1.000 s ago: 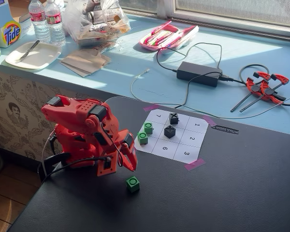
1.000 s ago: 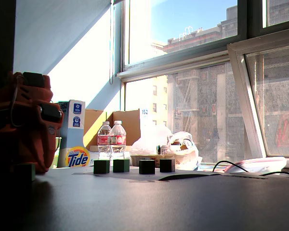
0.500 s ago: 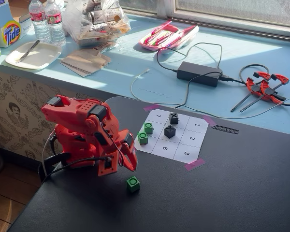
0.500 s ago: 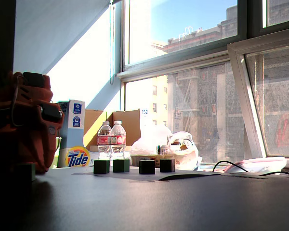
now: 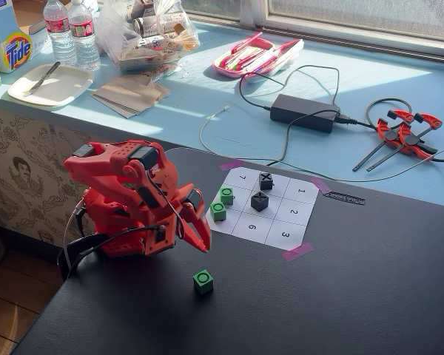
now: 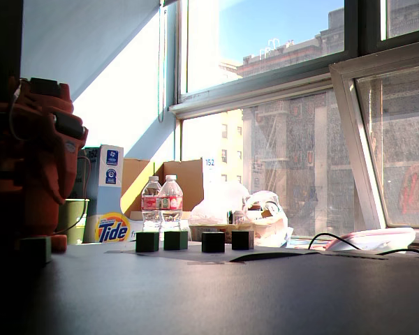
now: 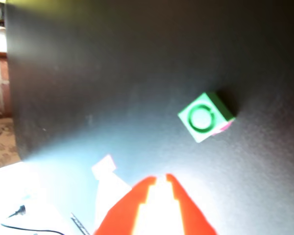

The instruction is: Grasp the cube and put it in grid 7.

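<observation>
Your green cube (image 5: 203, 281) sits alone on the black desk (image 5: 340, 296), well apart from the white grid sheet (image 5: 266, 207) and on the near side of it in the high fixed view. It rests flat with its ring mark facing up, and nothing touches it. In the wrist view the same cube (image 7: 205, 116) lies up and to the right of the red fingertips, clear of them.

Your pincer (image 5: 201, 241) hangs above the desk, between the sheet and the lone cube, a little to the left of the cube and not in contact with it. In the wrist view the pincer (image 7: 157, 180) shows its two tips pressed almost together with only a thin slit between them, so it is clenched on nothing.

Grid 7 (image 5: 242, 177) is the far left corner cell of the sheet in the high fixed view, and it is bare. Two more green cubes (image 5: 226, 195) stand on the sheet's left edge, just nearer than that cell, one close behind the other. Two black cubes (image 5: 266, 180) marked with an X stand in the sheet's middle column.

In the low fixed view the red arm (image 6: 35, 160) fills the left edge, backlit, and four cubes (image 6: 147, 241) on the sheet stand in a dark row, colours unreadable
</observation>
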You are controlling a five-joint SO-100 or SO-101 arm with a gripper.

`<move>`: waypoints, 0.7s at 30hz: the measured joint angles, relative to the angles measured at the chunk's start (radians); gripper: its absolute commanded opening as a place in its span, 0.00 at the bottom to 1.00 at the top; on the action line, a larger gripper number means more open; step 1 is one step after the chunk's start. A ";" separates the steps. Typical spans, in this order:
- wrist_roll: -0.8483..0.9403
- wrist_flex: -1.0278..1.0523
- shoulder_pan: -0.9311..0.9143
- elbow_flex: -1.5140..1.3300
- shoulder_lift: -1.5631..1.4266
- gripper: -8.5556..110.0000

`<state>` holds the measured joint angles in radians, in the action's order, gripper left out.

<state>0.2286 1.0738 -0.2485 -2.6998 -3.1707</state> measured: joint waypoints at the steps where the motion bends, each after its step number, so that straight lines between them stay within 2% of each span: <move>1: 0.000 0.000 -0.029 0.055 0.052 0.19; 5: -0.032 -0.002 -0.103 0.184 0.270 0.26; 9: -0.178 -0.008 -0.137 0.183 0.324 0.31; 15: -0.318 -0.006 -0.140 0.183 0.448 0.32; 21: -0.419 0.021 -0.176 0.276 0.772 0.31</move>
<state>-0.1902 1.0953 -0.4249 -2.4237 -2.3991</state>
